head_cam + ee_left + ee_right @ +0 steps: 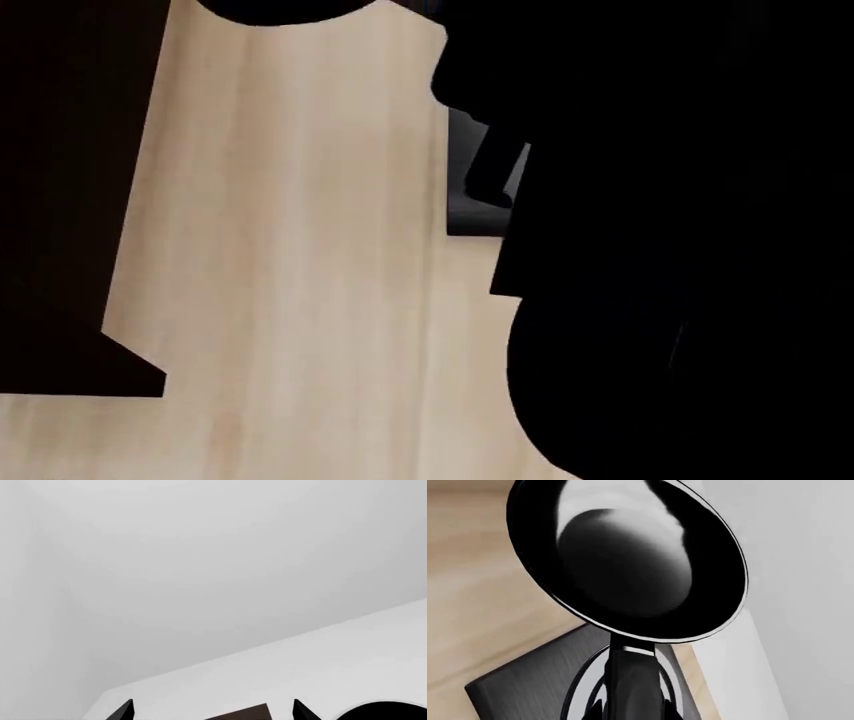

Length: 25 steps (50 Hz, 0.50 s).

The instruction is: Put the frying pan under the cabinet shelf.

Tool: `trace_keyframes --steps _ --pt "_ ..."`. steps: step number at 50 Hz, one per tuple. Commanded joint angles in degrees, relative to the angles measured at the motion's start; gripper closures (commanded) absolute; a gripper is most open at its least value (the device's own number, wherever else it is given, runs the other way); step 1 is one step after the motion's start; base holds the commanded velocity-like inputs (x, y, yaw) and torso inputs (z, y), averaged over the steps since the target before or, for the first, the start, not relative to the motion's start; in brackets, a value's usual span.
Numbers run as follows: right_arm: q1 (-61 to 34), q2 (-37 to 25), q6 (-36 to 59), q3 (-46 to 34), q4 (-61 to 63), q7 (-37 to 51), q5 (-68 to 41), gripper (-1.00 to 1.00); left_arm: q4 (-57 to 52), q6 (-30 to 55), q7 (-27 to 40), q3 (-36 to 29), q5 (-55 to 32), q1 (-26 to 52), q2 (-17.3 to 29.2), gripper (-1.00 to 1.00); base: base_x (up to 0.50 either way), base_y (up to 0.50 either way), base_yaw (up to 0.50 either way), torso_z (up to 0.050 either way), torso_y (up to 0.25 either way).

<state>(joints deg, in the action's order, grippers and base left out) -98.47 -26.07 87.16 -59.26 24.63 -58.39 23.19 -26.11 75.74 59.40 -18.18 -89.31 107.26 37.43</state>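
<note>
Black and glossy, the frying pan (627,560) is held by its handle (630,680) in the right hand (630,707), raised above the pale wooden worktop (474,580) and a dark hob (527,680). Only the left hand's (213,711) fingertips (123,711) are seen, set wide apart.

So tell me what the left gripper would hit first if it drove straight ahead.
Probably the dark brown block: the left wrist view shows it between the fingertips, with a black round thing at lower right. Depth is unclear, so the block merely looks first in the way.

Simulated kitchen, frying pan (627,555), hob (540,680), pale wooden countertop (294,250)
</note>
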Motion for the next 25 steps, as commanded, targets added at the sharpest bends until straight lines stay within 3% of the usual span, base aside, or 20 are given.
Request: trace_keyframes --steps 1,25 --pt "0.6 0.8 -2.2 0.1 -0.9 1.5 4.5 1.0 -0.2 -0.4 0.2 -0.2 -0.4 -0.2 0.6 -1.0 0.0 0.0 0.0 0.0 0.0" --pt "4.0 4.3 -5.6 0.2 -6.2 3.2 3.2 1.0 -0.8 -1.5 -0.4 -0.7 0.1 -1.3 1.7 -1.0 0.0 0.0 0.0 0.0 0.002"
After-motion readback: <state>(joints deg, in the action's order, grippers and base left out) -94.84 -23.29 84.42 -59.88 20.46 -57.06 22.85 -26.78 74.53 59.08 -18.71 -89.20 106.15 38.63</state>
